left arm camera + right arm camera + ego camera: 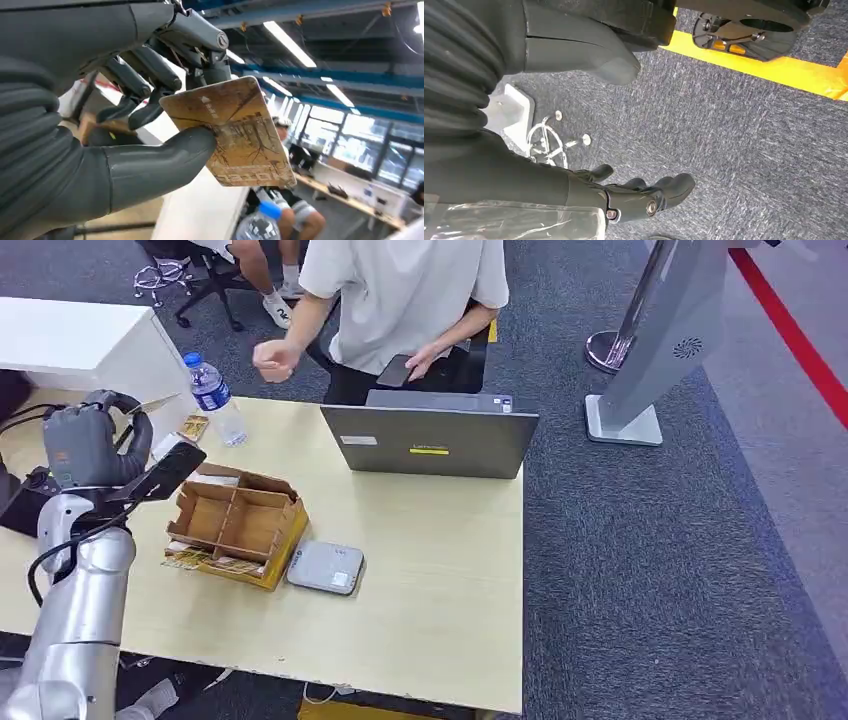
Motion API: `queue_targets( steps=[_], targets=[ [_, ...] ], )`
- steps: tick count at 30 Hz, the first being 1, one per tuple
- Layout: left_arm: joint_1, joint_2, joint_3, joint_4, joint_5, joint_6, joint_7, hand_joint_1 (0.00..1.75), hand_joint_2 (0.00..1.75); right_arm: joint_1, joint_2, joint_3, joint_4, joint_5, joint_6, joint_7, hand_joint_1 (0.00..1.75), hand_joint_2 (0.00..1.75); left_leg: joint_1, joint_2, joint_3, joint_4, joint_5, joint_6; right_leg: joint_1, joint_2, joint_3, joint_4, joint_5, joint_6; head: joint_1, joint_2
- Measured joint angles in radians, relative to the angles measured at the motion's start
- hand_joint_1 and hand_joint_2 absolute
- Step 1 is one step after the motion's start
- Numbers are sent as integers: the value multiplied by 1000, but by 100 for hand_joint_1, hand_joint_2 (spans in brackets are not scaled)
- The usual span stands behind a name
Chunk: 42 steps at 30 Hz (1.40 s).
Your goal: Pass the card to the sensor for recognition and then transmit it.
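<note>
My left hand (85, 445) is raised over the table's left end and pinches a card (165, 472) between thumb and fingers. In the left wrist view the card (235, 132) is gold-brown with a tree pattern, and the thumb (160, 160) presses on its face. The card is held up left of the water bottle, behind the cardboard box (240, 525). The sensor (325, 567), a flat grey pad, lies on the table just right of that box, apart from the card. My right hand (624, 197) hangs beside my body over dark carpet, fingers loosely apart and holding nothing.
A grey laptop (430, 440) stands at the table's far edge, with a seated person (400, 300) behind it, one hand raised. A water bottle (215, 400) stands at the back left. Loose cards (205, 562) lie by the box. A grey kiosk stand (650, 350) is on the floor at right.
</note>
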Motion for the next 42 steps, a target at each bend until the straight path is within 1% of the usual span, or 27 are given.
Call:
queue_targets(
  steps=[3, 5, 9, 11, 13, 17, 19, 24, 27, 29, 31, 33, 34, 37, 42],
  targets=[
    [16, -8, -29, -15, -6, -20, -7, 175, 175, 0, 0, 0, 0, -2, 0, 0, 0, 175, 0, 0, 0, 0, 0, 0, 0, 0, 0, 0, 0, 0, 0, 0],
    [30, -20, -55, -41, -29, -35, -2, 175, 175, 0, 0, 0, 0, -3, 0, 3, 0, 175, 0, 0, 0, 0, 0, 0, 0, 0, 0, 0, 0, 0, 0, 0],
    [61, -52, -144, -111, -110, -64, 40, 175, 175, 0, 0, -1, 0, -9, -1, 4, 0, 175, 0, 0, 0, 0, 0, 0, 0, 0, 0, 0, 0, 0, 0, 0],
    [76, -68, -199, -152, -152, -78, 72, 175, 175, 0, 0, -3, 0, -16, -3, 3, 0, 175, 0, 0, 0, 1, 0, 0, 0, 0, 0, -1, 0, 0, 0, 0],
    [85, -77, -287, -198, -205, -93, 104, 175, 175, 0, 0, -5, 0, -24, -7, -1, 0, 175, 0, -2, -1, 1, 0, 0, 0, -1, 0, -1, 0, 0, 0, 0],
    [105, -86, -437, -275, -289, -119, 161, 175, 175, 1, 0, -11, 0, -40, -26, -2, 0, 175, 0, 0, -1, 1, 0, 1, 0, 0, 0, -1, 0, 1, 0, 0],
    [119, -86, -503, -311, -314, -126, 188, 175, 175, 1, 2, -16, 0, -42, -30, -3, 0, 175, 0, 0, -1, 1, 0, 1, 0, 0, 0, -1, 0, 1, 0, 0],
    [162, -81, -608, -362, -337, -136, 236, 175, 175, 1, 2, -32, 0, -56, -32, -5, 0, 175, 0, 0, -1, 0, -1, 1, 0, 0, 0, -1, 0, 1, 0, 0],
    [181, -69, -640, -376, -371, -150, 278, 175, 175, 1, 3, -38, 0, -63, -36, -4, 0, 175, 0, 0, -1, 0, -1, 1, 0, 0, 0, 0, 0, 1, 0, 0],
    [209, -50, -656, -387, -449, -147, 344, 175, 175, 2, 3, -48, 0, -78, -43, -4, 0, 175, 0, 0, -1, 0, -1, 1, 0, 0, 0, 0, 0, 1, 0, 0],
    [246, -40, -668, -395, -544, -121, 411, 175, 175, 4, 5, -58, 0, -85, -50, -3, 0, 175, 0, 0, -1, 0, -1, 1, 0, 0, 0, 0, 0, 1, 0, 0],
    [278, -34, -673, -401, -600, -112, 459, 175, 175, 4, 6, -64, 0, -94, -52, -1, 0, 175, 0, 0, -1, 0, -1, 1, 0, 0, 0, 0, 0, 1, 0, 0],
    [291, -33, -674, -402, -615, -118, 478, 175, 175, 3, 6, -69, 0, -95, -53, 2, 0, 175, 0, 0, -1, 0, -1, 1, 0, 0, 0, 0, 0, 1, 0, 0],
    [315, -31, -674, -402, -633, -145, 509, 175, 175, 4, 8, -81, 0, -96, -56, 7, 0, 175, 0, 0, -1, 0, -1, 1, 0, 0, 0, -1, 0, 1, 0, 0],
    [317, -29, -674, -393, -634, -195, 528, 175, 175, 3, 8, -85, 0, -95, -56, 10, 0, 175, 0, 0, -1, 0, -1, 1, 0, 0, 0, -1, 0, 1, 0, 0]
  ],
)
